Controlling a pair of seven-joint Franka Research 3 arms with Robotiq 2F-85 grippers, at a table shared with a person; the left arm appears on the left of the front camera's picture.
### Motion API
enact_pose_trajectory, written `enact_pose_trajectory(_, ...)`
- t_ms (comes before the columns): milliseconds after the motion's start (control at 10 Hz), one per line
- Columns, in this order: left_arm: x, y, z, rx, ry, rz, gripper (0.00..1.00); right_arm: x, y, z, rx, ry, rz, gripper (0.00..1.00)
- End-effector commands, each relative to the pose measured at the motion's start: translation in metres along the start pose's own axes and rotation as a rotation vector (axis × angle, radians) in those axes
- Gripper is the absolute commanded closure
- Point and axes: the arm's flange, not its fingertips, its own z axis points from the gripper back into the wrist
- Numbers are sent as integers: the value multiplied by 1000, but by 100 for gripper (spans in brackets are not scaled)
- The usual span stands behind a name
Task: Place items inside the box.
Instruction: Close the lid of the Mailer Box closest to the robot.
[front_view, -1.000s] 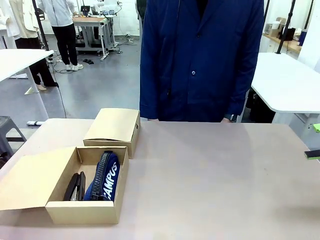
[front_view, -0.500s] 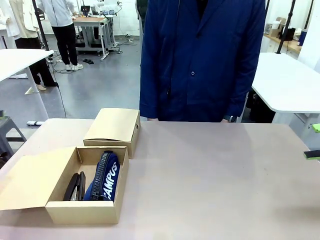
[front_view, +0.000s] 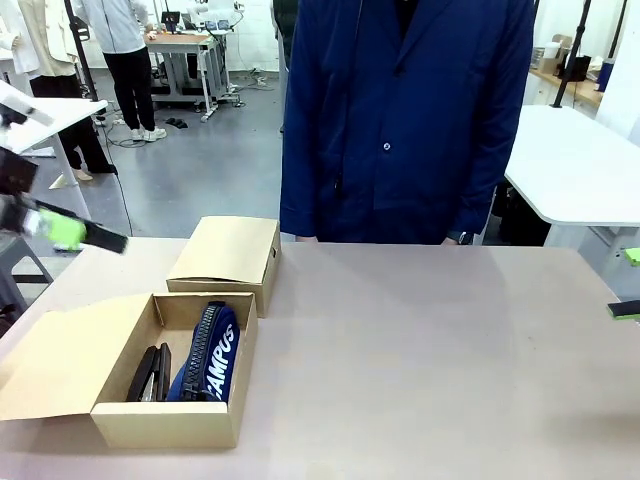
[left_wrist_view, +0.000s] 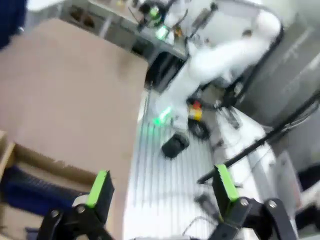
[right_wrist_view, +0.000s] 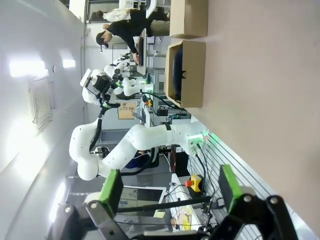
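An open cardboard box (front_view: 170, 425) sits at the table's near left, its flap lying out to the left. Inside it lie a navy zip pouch (front_view: 211, 355) lettered "CAMPUS" and a small black stapler (front_view: 150, 374) to the pouch's left. My left gripper (front_view: 72, 232) hangs in the air at the far left, above and behind the box. In its wrist view the left gripper (left_wrist_view: 162, 186) is open and holds nothing, with the pouch (left_wrist_view: 27, 192) at the lower left. My right gripper (front_view: 630, 282) pokes in at the right edge. The right gripper (right_wrist_view: 169, 185) is open and holds nothing, far from the box (right_wrist_view: 192, 75).
A second, closed cardboard box (front_view: 228, 252) stands just behind the open one, also seen as the closed box (right_wrist_view: 189, 17). A person in a dark blue coat (front_view: 400, 120) stands at the far edge, hands off the table. The tabletop (front_view: 430, 350) is bare from the middle to the right.
My left gripper has come into the front view at the left edge, above the table's far-left corner. The right gripper, the boxes and the person have not moved.
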Motion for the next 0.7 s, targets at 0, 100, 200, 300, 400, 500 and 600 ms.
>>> enact_pose_trajectory(0, -29, 33, 16, 355, 136, -844, 0, -1, 3, 2, 5, 1, 0, 0)
enact_pose_trajectory(100, -42, 50, 27, 495, 177, -967, 0, -1, 3, 2, 5, 1, 0, 0)
enact_pose_trajectory(200, -56, 65, 41, 553, 213, -1003, 0, -1, 3, 2, 5, 1, 0, 0)
enact_pose_trajectory(300, -76, 79, 62, 621, 235, -963, 0, -1, 3, 2, 5, 1, 0, 0)
enact_pose_trajectory(400, -87, 90, 79, 675, 248, -888, 0, -1, 3, 2, 5, 1, 0, 0)
enact_pose_trajectory(500, -103, 102, 106, 749, 244, -812, 0, -1, 3, 2, 5, 1, 0, 0)
enact_pose_trajectory(600, -117, 114, 134, 879, 238, -747, 0, -1, 3, 2, 5, 1, 0, 0)
